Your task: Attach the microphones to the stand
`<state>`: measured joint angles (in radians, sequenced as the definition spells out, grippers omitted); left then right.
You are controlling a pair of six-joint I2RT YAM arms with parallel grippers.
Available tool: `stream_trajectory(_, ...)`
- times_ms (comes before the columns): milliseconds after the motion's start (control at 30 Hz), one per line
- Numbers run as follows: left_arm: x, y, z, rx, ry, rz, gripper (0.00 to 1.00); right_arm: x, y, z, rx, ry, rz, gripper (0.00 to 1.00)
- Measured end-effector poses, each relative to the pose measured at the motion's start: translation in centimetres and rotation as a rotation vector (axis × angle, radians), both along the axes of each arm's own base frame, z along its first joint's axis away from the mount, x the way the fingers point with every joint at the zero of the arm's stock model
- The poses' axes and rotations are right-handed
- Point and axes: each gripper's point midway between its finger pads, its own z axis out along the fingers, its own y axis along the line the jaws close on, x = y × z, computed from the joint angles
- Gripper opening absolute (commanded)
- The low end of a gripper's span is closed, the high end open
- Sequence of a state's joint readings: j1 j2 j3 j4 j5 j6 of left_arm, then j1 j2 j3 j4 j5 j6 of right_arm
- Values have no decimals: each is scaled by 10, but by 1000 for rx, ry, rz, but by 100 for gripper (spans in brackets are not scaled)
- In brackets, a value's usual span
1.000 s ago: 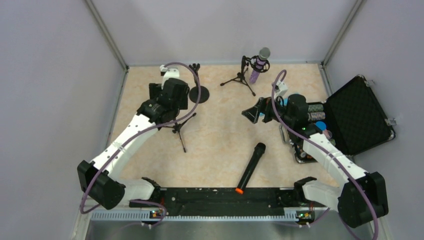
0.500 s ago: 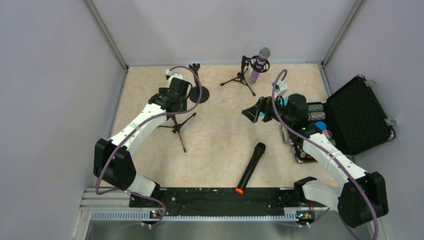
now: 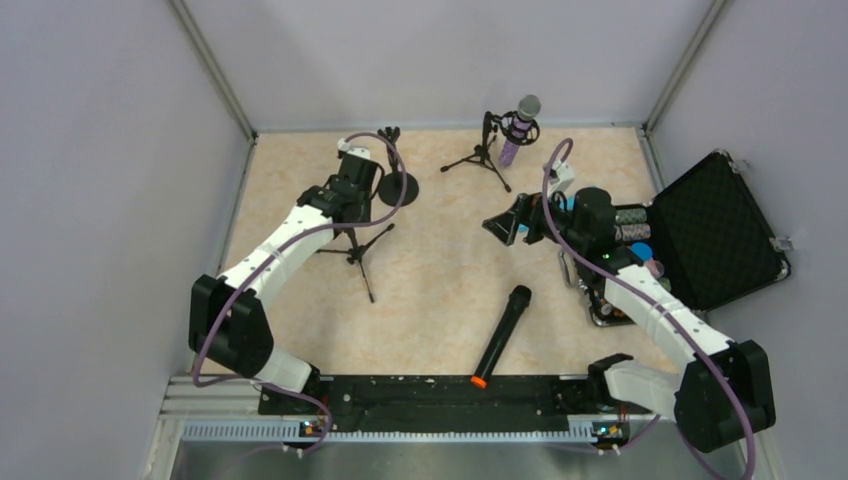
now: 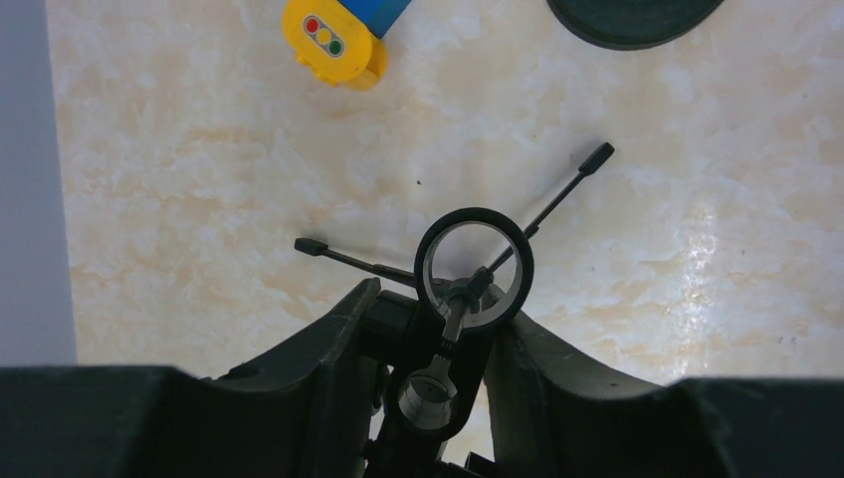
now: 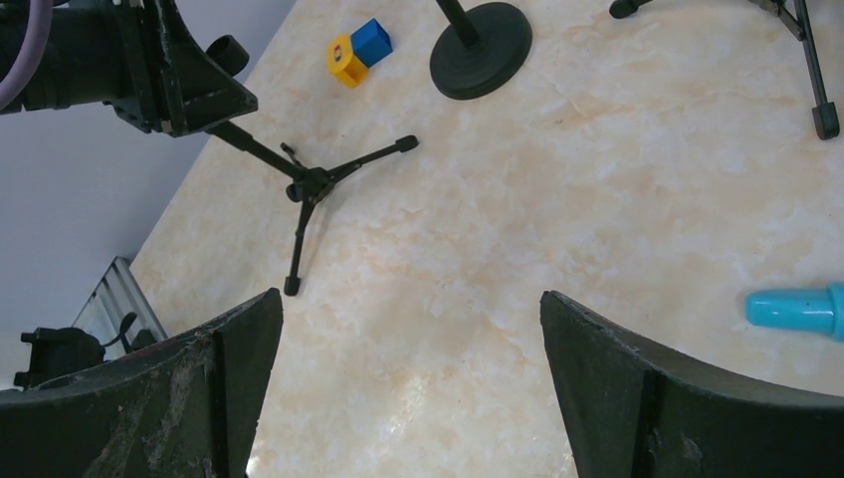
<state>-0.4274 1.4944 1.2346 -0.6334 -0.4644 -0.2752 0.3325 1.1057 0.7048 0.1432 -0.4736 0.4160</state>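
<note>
You're pinching the left tripod stand with your left gripper, its fingers pressing in just under the ring clip. Your right gripper is hovering right of centre with its fingers spread wide over the table, the blue mic lying close beside it. Of the 3 mics, only the purple mic is sitting in a clip, on the far stand. The black mic is lying flat near the middle, its orange end pointing toward the near edge.
</note>
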Motion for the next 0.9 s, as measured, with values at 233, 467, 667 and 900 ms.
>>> stream_trajectory(233, -4, -22, 0, -38, 44, -170, 0, 0, 0, -1, -1, 3, 0, 98)
stream_trajectory(467, -18, -67, 7, -78, 50, -405, 0, 0, 0, -2, -2, 5, 0, 98)
stream_trajectory(667, -20, -104, 24, -45, -11, -586, 0, 1, 0, -3, -4, 10, 0, 98)
stream_trajectory(900, -5, -142, 47, -26, -81, -712, 0, -1, 0, -7, -11, 23, 0, 98)
